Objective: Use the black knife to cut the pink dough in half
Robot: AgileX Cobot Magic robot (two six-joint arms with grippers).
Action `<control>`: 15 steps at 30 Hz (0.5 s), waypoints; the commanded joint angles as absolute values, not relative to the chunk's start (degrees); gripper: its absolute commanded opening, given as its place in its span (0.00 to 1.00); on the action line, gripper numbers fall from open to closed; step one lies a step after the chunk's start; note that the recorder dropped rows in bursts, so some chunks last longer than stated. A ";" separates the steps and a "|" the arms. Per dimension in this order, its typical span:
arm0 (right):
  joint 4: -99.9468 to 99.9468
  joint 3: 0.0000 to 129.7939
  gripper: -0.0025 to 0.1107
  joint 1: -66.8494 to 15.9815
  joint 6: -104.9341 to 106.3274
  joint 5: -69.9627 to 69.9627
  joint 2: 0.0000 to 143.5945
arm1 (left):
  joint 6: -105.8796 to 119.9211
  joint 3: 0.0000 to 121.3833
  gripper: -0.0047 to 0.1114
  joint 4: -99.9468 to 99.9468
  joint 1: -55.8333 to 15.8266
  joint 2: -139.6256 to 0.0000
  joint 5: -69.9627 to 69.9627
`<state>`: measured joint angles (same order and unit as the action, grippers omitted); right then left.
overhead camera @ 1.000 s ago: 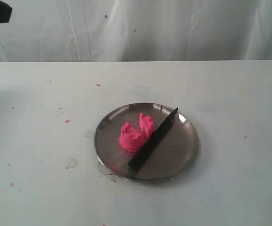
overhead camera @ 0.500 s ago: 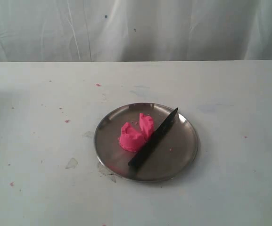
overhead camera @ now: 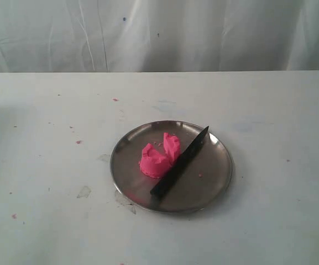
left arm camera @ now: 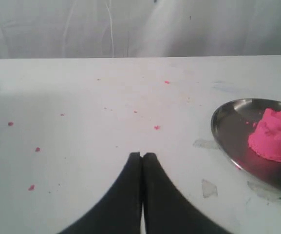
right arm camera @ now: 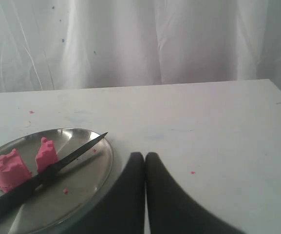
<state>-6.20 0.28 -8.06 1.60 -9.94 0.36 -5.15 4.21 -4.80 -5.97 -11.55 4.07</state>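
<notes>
While left fingers [left arm camera: 129, 178] hover pinched, right fingers [right arm camera: 134, 173] match.

Two lumps of pink dough [overhead camera: 155, 161], one black knife [overhead camera: 180, 164], one shiny plate [overhead camera: 213, 183] (and lots of tiny pink crumbs [overhead camera: 78, 142]).

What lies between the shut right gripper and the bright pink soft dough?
The slim black knife, lying across the round steel plate beside the dough; the right wrist view shows it.
</notes>
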 commanded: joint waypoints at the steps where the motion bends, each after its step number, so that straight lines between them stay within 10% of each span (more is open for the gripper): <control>1: -5.91 0.00 0.02 -7.64 1.38 -9.83 0.00 | -5.78 0.00 0.04 -5.10 -5.86 -6.21 4.92; 15: -5.91 0.00 0.02 -7.64 1.38 -9.83 0.00 | -5.78 0.00 0.04 -5.10 -5.86 0.00 -4.11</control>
